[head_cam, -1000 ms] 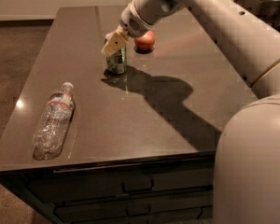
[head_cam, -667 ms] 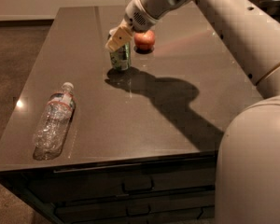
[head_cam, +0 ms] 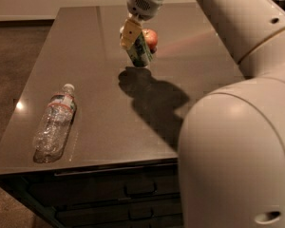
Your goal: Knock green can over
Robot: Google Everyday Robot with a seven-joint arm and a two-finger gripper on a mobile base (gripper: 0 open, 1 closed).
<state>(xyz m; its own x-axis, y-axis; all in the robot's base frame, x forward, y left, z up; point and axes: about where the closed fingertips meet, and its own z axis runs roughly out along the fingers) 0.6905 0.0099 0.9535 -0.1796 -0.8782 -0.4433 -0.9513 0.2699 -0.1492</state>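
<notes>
The green can (head_cam: 141,52), upright a second ago, now leans steeply and has shifted toward the apple (head_cam: 151,38). Its upper end sits directly under the gripper (head_cam: 130,33) and its base angles away below. The jaws are clamped on the can, but we cannot tell whether its base touches the table (head_cam: 109,127).

In our judgement the step is to finish the tip. We would carry the top further over and down, then let go so the can lies flat.

The apple sits just behind the jaws, touching or nearly touching the can. A fall that way could jam the can or send the fruit rolling. The clear side below and left of the jaws looks safer.

The plastic bottle (head_cam: 55,122) lies on its side well away from the jaws, toward the near edge.
</notes>
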